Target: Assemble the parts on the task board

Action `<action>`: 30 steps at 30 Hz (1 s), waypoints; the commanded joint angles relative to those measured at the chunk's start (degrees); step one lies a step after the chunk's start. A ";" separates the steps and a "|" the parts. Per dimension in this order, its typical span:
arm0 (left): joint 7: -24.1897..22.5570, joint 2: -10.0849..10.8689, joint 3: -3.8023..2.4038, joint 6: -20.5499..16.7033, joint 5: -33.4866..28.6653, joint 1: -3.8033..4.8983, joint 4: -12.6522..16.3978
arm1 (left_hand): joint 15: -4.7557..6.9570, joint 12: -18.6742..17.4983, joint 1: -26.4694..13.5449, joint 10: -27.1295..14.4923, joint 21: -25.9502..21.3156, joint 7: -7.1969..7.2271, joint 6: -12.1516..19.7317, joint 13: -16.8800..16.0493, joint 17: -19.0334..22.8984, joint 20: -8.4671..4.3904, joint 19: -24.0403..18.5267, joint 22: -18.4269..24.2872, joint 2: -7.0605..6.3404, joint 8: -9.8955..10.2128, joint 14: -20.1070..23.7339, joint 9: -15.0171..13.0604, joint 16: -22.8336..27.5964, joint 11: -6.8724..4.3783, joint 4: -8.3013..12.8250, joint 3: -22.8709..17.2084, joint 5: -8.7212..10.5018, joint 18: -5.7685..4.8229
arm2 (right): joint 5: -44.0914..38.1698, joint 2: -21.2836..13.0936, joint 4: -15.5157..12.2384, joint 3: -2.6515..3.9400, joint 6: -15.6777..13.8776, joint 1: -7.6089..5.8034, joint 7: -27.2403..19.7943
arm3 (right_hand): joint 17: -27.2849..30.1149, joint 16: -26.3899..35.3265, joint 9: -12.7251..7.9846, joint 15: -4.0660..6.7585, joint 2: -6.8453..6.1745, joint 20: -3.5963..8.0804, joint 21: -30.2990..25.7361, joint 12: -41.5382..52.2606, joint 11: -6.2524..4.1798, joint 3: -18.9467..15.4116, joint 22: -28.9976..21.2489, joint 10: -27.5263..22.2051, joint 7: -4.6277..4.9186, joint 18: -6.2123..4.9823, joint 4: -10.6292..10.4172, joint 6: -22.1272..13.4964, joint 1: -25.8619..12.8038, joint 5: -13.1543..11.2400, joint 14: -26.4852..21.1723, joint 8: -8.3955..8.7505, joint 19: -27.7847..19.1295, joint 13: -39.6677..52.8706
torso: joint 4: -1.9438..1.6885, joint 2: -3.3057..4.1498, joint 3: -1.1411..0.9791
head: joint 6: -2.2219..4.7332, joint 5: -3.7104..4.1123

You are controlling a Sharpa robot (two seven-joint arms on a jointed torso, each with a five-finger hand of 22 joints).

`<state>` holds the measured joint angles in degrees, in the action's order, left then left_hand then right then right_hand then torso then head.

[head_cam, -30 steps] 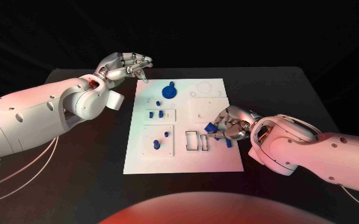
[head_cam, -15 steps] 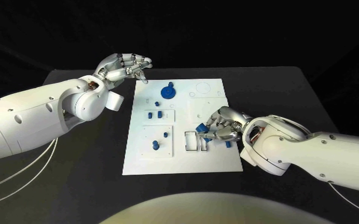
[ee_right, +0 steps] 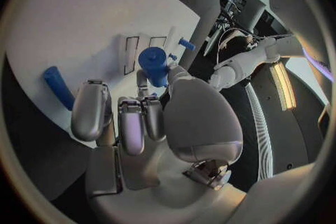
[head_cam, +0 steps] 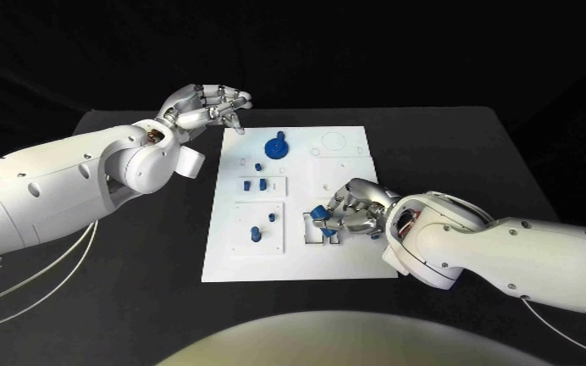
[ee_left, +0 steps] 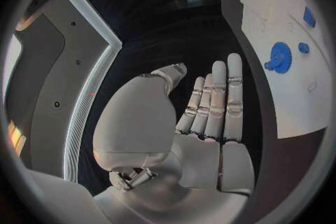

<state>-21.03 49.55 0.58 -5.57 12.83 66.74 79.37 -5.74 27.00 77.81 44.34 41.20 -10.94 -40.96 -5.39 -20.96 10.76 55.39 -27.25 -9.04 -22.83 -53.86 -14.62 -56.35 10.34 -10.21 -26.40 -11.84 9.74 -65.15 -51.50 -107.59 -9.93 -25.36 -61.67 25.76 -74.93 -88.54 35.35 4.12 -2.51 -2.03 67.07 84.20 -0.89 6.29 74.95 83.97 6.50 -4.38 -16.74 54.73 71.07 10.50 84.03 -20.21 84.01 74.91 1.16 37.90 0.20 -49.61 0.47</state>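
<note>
The white task board [head_cam: 348,260] lies mid-table. My right hand [head_cam: 354,213] hovers over its rectangular slots [head_cam: 312,229] and pinches a stubby blue part [head_cam: 320,212] between thumb and a finger; the right wrist view shows that blue part [ee_right: 154,64] at the fingertips above the slots [ee_right: 129,47]. A second blue piece [ee_right: 57,87] lies on the board beside the fingers. My left hand [head_cam: 205,108] is raised off the board's far left corner, fingers extended, holding nothing [ee_left: 206,117]. A blue gear [head_cam: 279,146] stands at the board's far end.
Small blue parts stand in the board's left pockets: one pair [head_cam: 253,185] in the middle, another [head_cam: 256,234] nearer me. The gear [ee_left: 280,57] and a blue peg [ee_left: 304,47] show past my left hand. Black table [head_cam: 464,154] surrounds the board.
My right hand has moved slightly left with the blue part, close over the rectangular slots. The left hand has stayed in place.
</note>
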 commanded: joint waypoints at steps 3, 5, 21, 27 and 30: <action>-0.08 -0.17 -0.02 1.11 -0.11 0.01 0.04 | -0.11 0.35 -0.29 -0.36 -0.24 -3.14 0.29 -0.02 -0.08 0.08 0.24 0.09 0.26 -0.34 0.25 0.09 -0.09 -0.04 -0.35 0.12 -0.01 0.74 | -1.53 0.39 0.79 0.03 0.28 0.09 0.41 | -11.80 -0.22 3.45 0.58 -0.16 0.40 0.15 0.12 -0.39 0.36 9.98 2.50 -3.75 0.57 0.04 4.20 -0.81 0.37 5.29 -4.57 1.16 9.84 | -0.01 -0.03 0.08 | -0.02 -0.13; -0.06 -0.16 -0.02 1.12 -0.11 0.01 0.03 | -0.11 0.35 -0.29 -0.36 -0.24 -3.14 0.29 -0.02 -0.08 0.08 0.24 0.09 0.26 -0.34 0.25 0.09 -0.09 -0.04 -0.35 0.12 -0.01 0.74 | -1.79 0.54 1.01 0.03 0.18 0.10 0.51 | -11.80 -0.22 3.45 0.58 -0.16 0.40 0.15 0.12 -0.39 0.36 9.98 2.50 -3.75 0.57 0.04 4.20 -0.81 0.37 5.29 -4.57 1.16 9.84 | -0.02 -0.01 0.06 | 0.00 -0.19; 0.05 -0.03 -0.02 1.11 -0.10 0.01 0.05 | -0.11 0.35 -0.29 -0.36 -0.24 -3.14 0.29 -0.02 -0.08 0.08 0.24 0.09 0.26 -0.34 0.25 0.09 -0.09 -0.04 -0.35 0.12 -0.01 0.74 | -2.74 1.52 1.12 0.01 1.91 0.27 0.69 | -11.82 -0.22 3.99 0.69 -1.48 0.53 0.08 0.13 -0.50 0.57 9.97 2.57 -3.86 0.57 0.02 4.11 -2.70 0.33 5.29 -5.45 1.15 9.93 | 0.05 0.00 0.03 | -0.23 -0.52; 0.07 0.01 -0.02 1.14 -0.09 0.01 0.06 | -0.11 0.35 -0.29 -0.36 -0.24 -3.14 0.29 -0.02 -0.08 0.08 0.24 0.09 0.26 -0.34 0.25 0.09 -0.09 -0.04 -0.35 0.12 -0.01 0.74 | -3.43 1.58 1.10 0.00 1.13 0.31 1.00 | -11.80 -0.21 4.05 0.69 -1.51 0.53 -0.03 0.01 -0.52 0.65 9.95 2.51 -3.88 0.55 0.01 4.14 -2.88 0.35 5.29 -5.55 1.13 9.83 | 0.08 0.02 0.00 | -0.19 -0.60; 0.09 0.00 -0.02 1.14 -0.08 0.01 0.04 | -0.11 0.35 -0.29 -0.36 -0.24 -3.14 0.29 -0.02 -0.08 0.08 0.24 0.09 0.26 -0.34 0.25 0.09 -0.09 -0.04 -0.35 0.12 -0.01 0.74 | -3.77 1.75 1.24 0.01 0.99 0.31 1.18 | -11.78 -0.20 4.11 0.70 -1.59 0.54 -0.10 0.01 -0.53 0.69 9.93 2.51 -3.91 0.54 0.01 4.19 -3.02 0.35 5.28 -5.66 1.12 9.84 | 0.09 0.02 -0.03 | -0.13 -0.65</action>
<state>-20.73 49.61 0.58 -5.39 12.83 66.74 79.34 -5.75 27.00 77.82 44.34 41.21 -10.94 -40.96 -5.39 -20.94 10.76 55.39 -27.21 -9.04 -22.82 -53.86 -14.63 -56.35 10.33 -10.21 -26.40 -11.84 9.74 -67.59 -49.83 -106.37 -9.95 -24.41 -61.41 26.43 -74.93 -88.53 38.75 4.52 -4.16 -2.05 67.07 84.19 -0.89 6.69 74.92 83.97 6.50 -4.39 -16.66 54.72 68.37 10.66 84.03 -25.51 84.01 74.90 1.23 37.92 0.20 -49.80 -0.15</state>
